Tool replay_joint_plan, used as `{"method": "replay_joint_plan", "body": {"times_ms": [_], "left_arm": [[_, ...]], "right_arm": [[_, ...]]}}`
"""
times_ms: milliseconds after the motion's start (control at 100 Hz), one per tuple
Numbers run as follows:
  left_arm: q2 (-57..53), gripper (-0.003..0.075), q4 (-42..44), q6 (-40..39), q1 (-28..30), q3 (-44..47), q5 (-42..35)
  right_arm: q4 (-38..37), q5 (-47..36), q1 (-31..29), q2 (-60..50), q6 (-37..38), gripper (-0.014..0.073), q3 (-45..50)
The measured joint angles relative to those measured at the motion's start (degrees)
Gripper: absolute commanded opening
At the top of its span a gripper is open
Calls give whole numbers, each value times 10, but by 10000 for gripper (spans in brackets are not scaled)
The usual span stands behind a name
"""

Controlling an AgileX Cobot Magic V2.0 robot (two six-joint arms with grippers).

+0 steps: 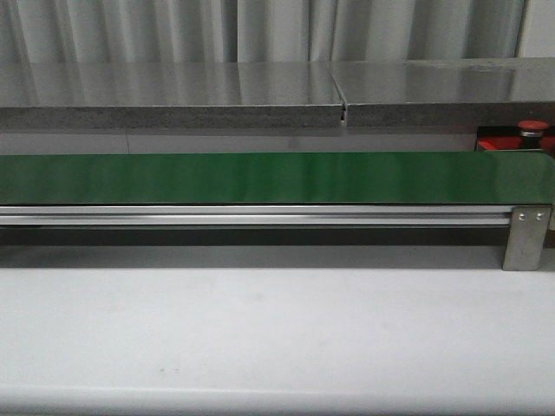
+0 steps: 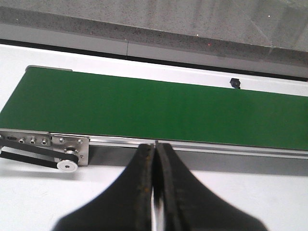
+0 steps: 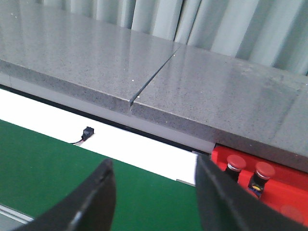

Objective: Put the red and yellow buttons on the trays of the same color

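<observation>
two red buttons (image 3: 245, 172) in the red tray (image 3: 284, 195) look small, light, glossy; grip the dark base. left tool (image 2: 155, 159) closed, right tool (image 3: 154, 192) open.

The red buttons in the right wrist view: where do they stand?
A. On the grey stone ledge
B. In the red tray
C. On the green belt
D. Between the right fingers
B: two red buttons stand upright in the red tray, which lies past the end of the green belt, below the grey stone ledge.
</observation>
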Motion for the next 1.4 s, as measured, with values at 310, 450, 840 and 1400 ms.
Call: {"method": "replay_joint_plan", "body": {"times_ms": [310, 450, 840, 1400], "left_arm": [[0, -20, 0, 0, 0, 0, 0], [0, -20, 0, 0, 0, 0, 0], [0, -20, 0, 0, 0, 0, 0], [0, -20, 0, 0, 0, 0, 0]], "right_arm": [[1, 22, 0, -101, 1, -68, 41], [1, 25, 0, -105, 1, -68, 41], [1, 25, 0, -105, 1, -68, 41], [2, 14, 1, -105, 2, -68, 41]]}}
